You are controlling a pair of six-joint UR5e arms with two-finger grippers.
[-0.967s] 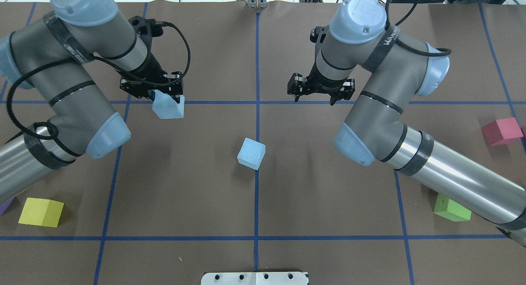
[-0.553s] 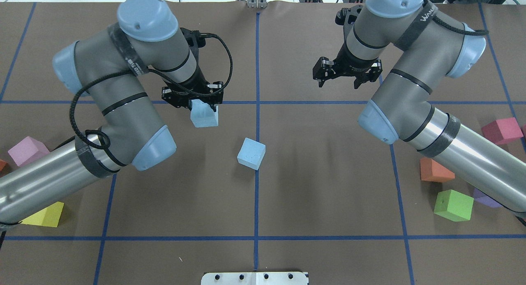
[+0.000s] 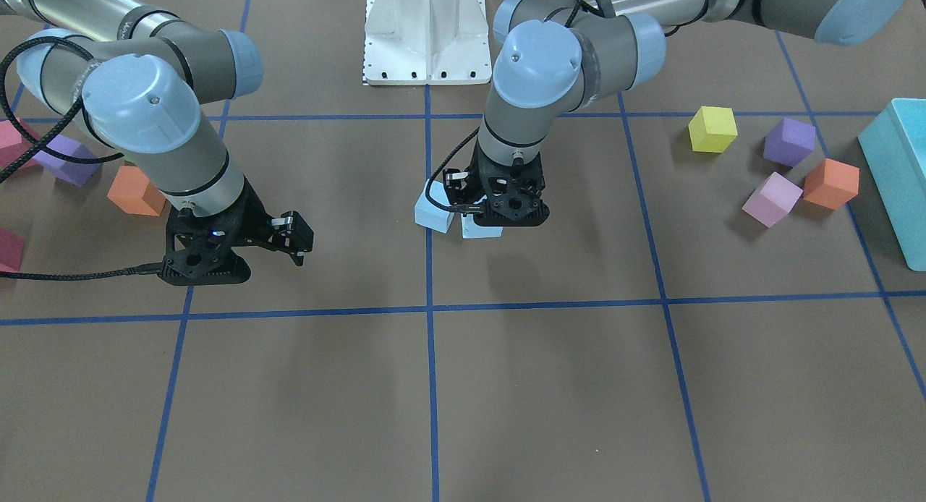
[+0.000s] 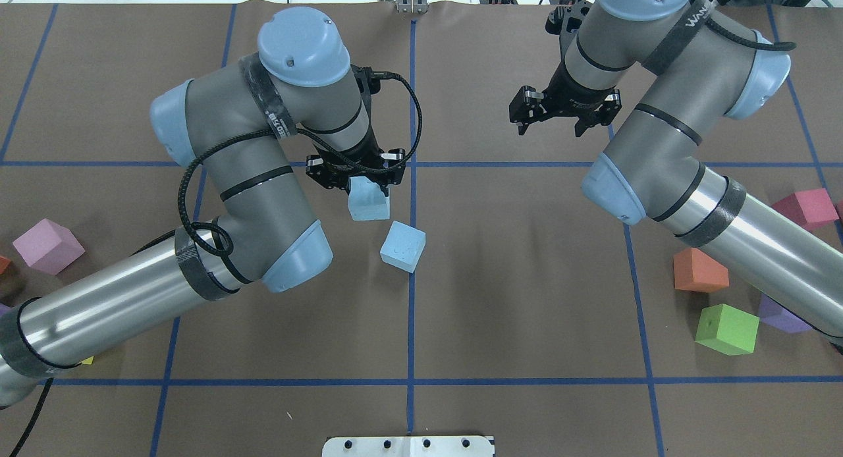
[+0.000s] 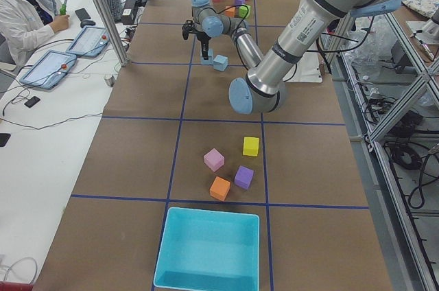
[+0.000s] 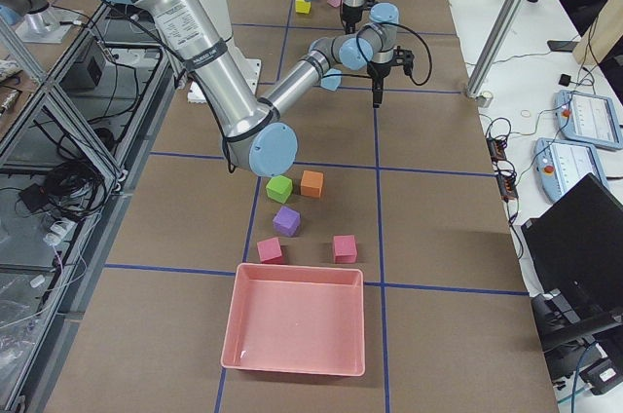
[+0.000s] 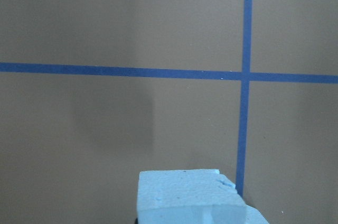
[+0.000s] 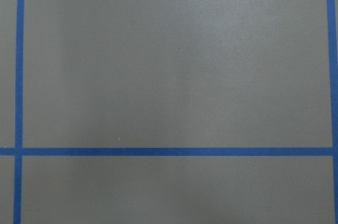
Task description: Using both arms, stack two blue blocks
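My left gripper (image 4: 363,188) is shut on a pale blue block (image 4: 369,208) and holds it well above the table, near the centre line. The second blue block (image 4: 402,246) rests on the brown table just to the near right of the held one, apart from it. In the front-facing view the held block (image 3: 481,231) shows under the left gripper (image 3: 499,211), with the resting block (image 3: 434,216) beside it. The left wrist view shows the held block (image 7: 190,197) at its bottom edge. My right gripper (image 4: 552,124) is open and empty, far back on the right.
Pink cube (image 4: 47,246) lies at the left edge. Orange (image 4: 699,270), green (image 4: 726,328), purple (image 4: 777,319) and magenta (image 4: 807,208) cubes lie at the right, beside the right arm. A turquoise bin (image 3: 897,169) and a pink tray (image 6: 297,330) stand at the table's ends.
My left arm has carried its blue block to the right, close to the resting blue block. My right gripper has moved back and to the right, still open.
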